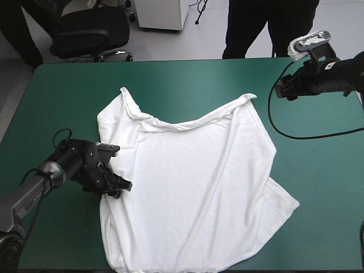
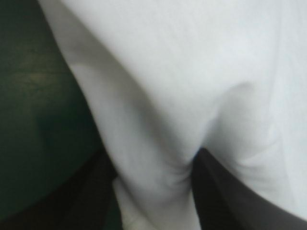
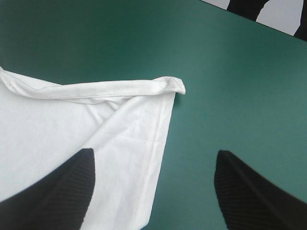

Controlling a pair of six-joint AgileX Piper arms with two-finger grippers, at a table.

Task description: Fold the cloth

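While the left tool point(image 2: 153, 160) is closing on the T-shirt point(image 1: 193, 187) at its edge, the right tool point(image 3: 156, 153) gapes empty over teal-green cover point(image 1: 318, 187).

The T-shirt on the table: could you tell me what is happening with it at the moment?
The white T-shirt lies spread out but wrinkled on the teal-green cover, not yet folded. The left gripper is at the shirt's left edge with its fingers closing on the fabric. The right gripper is open and holds nothing. It hovers near the table's far right corner, above the shirt's far right corner, where the edge is rolled over.
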